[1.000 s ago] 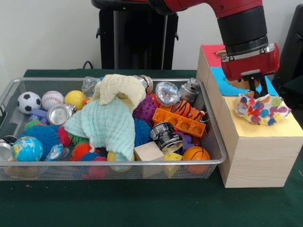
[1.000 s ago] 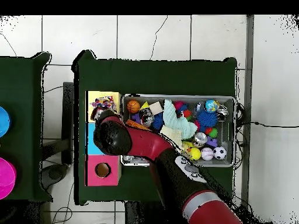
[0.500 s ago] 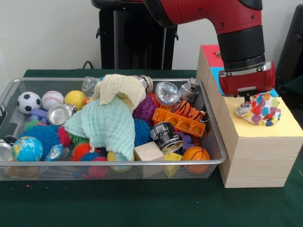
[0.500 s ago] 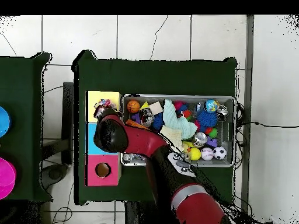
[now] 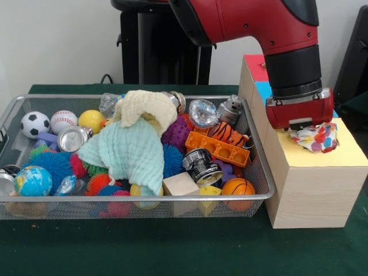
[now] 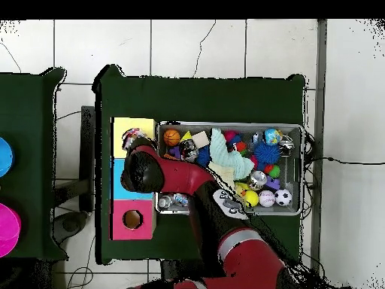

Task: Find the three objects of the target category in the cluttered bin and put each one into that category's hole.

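behind my table a plain pale wall (image 5: 63,40) fills the far side in the front view, lit evenly with no hard shadows. a dark green cloth (image 5: 172,247) covers the table top (image 6: 203,98) i work at. from overhead, the floor (image 6: 180,45) is large light tiles with dark grout lines, and thin cracks run across a couple of them. a black cable (image 6: 342,160) trails over the tiles to the right. at the left stands a second green-covered table (image 6: 30,113), with a blue disc (image 6: 4,156) and a magenta disc (image 6: 7,229) at its left edge.
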Controlling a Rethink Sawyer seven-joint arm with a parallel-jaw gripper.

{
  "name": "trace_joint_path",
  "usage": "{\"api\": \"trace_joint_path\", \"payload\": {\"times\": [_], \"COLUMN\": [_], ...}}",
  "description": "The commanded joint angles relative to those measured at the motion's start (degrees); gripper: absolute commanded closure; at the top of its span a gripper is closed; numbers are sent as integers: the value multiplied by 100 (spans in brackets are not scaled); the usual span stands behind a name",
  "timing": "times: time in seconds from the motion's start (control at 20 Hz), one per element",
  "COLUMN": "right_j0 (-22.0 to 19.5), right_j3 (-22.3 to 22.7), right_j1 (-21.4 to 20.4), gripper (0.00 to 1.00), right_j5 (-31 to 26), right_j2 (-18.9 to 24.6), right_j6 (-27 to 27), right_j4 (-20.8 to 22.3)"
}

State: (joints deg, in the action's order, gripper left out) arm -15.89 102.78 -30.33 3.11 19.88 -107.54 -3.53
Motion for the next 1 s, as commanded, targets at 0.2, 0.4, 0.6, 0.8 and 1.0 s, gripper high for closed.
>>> {"api": "trace_joint_path", "payload": {"times": [0.2, 0.4, 0.6, 0.8, 1.0], "right_j0": [-209, -336, -581, -444, -555], "right_j3": [-1103, -1230, -1198, -1176, -968], "right_j1": [690, 925, 1103, 1075, 998], "gripper": [100, 100, 100, 100, 100], "right_j5": [-221, -124, -73, -29, -41], "right_j2": [-602, -372, 104, -37, 182], "right_j6": [-185, -156, -117, -320, -571], "right_j4": [266, 475, 832, 855, 773]}}
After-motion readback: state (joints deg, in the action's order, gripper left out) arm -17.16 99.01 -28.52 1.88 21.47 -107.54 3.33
